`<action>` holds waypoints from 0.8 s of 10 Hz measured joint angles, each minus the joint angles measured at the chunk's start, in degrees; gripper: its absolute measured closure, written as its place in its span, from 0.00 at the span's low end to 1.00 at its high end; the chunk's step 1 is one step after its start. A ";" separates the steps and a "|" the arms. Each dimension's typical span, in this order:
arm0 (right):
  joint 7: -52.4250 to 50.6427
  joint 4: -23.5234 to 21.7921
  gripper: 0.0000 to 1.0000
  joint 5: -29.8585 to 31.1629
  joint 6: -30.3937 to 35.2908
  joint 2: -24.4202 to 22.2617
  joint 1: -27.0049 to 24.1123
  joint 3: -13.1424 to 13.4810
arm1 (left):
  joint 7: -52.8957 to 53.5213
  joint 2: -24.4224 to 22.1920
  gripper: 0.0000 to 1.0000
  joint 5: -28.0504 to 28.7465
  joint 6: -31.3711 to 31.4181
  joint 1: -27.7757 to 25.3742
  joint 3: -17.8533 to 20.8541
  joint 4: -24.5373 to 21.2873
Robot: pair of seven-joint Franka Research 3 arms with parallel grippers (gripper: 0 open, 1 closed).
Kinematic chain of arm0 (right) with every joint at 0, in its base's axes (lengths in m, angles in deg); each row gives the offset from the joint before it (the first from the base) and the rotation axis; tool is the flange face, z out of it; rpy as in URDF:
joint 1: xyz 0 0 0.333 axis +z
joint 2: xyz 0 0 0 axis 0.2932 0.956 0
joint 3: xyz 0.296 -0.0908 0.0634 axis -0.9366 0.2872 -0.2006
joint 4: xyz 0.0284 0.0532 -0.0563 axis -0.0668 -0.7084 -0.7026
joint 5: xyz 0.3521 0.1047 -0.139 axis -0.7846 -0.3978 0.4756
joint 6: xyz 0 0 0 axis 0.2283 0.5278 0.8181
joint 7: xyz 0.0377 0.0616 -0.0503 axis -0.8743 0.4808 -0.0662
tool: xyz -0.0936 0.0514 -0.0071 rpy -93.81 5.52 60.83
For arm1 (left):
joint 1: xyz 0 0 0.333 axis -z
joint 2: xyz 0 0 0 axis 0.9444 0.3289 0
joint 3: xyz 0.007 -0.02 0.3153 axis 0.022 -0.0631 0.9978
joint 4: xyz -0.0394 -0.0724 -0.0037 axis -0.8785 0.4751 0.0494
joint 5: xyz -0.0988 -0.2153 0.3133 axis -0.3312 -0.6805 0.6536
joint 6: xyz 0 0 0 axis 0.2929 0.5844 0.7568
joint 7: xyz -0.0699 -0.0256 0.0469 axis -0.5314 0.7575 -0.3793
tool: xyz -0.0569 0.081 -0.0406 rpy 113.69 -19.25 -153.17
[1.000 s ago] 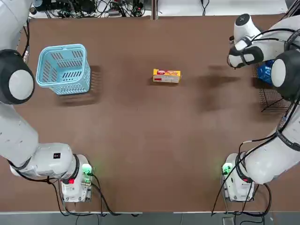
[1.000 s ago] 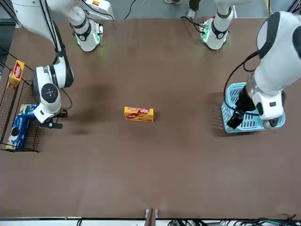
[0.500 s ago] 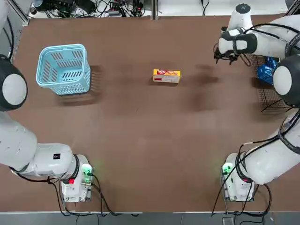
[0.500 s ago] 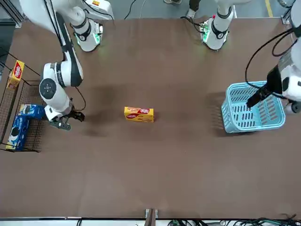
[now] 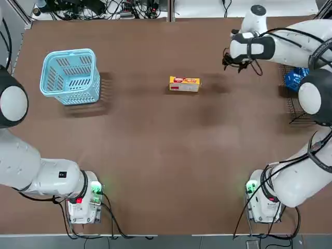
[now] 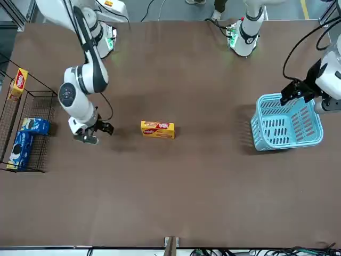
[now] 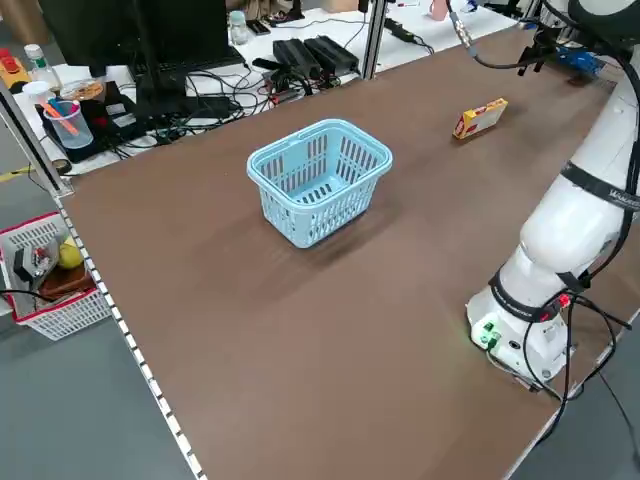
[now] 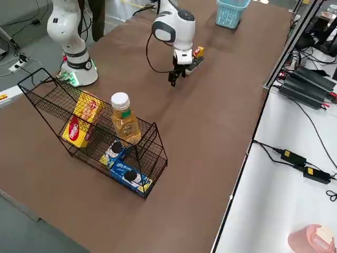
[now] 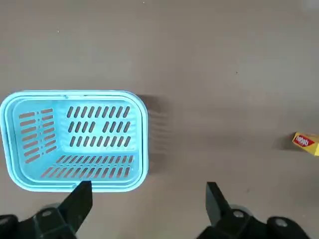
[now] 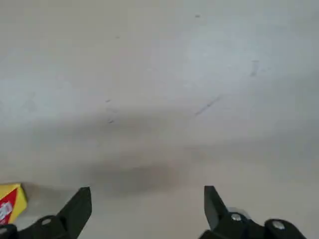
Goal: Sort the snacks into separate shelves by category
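Right gripper (image 10: 148, 191) has swung away from the rack (image 8: 100, 155) and in toward the yellow box (image 5: 184, 84), while the left gripper (image 9: 149, 186) has drawn back toward the robot's side, near the basket (image 5: 70, 78). Both grippers hold nothing, their fingers spread wide.

Lying alone on the table (image 5: 166, 155), the yellow box sits between the basket and the rack, apart from both. It carries a red label with pale lettering, too small to read surely. The basket is light blue plastic with slotted walls and floor.

Black wire mesh forms the rack, at the robot's right. Toward one end it holds yellow packs (image 8: 83, 120) with red oval labels; toward the other are blue packets (image 8: 130, 176) with white print and a dark round picture. Between them stands a white-capped bottle (image 8: 125, 120) of amber liquid, upright.
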 joint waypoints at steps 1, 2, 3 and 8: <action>-3.32 0.03 0.00 -1.85 -0.19 -0.04 0.75 -0.49 | 0.69 -0.10 0.00 0.00 -0.06 -0.10 0.06 -0.05; -8.31 0.08 0.00 -4.51 -0.23 -0.09 0.87 -0.89 | 1.00 -0.05 0.00 0.00 -0.05 -0.32 0.13 -0.31; -15.10 0.11 0.00 -7.41 -0.22 -0.23 0.81 -0.84 | 1.08 -0.05 0.00 0.00 -0.03 -0.40 0.27 -0.52; -59.86 -0.31 0.00 -25.89 -6.00 -1.59 0.69 -0.75 | 1.18 -0.04 0.00 0.00 0.09 -0.42 0.80 -0.48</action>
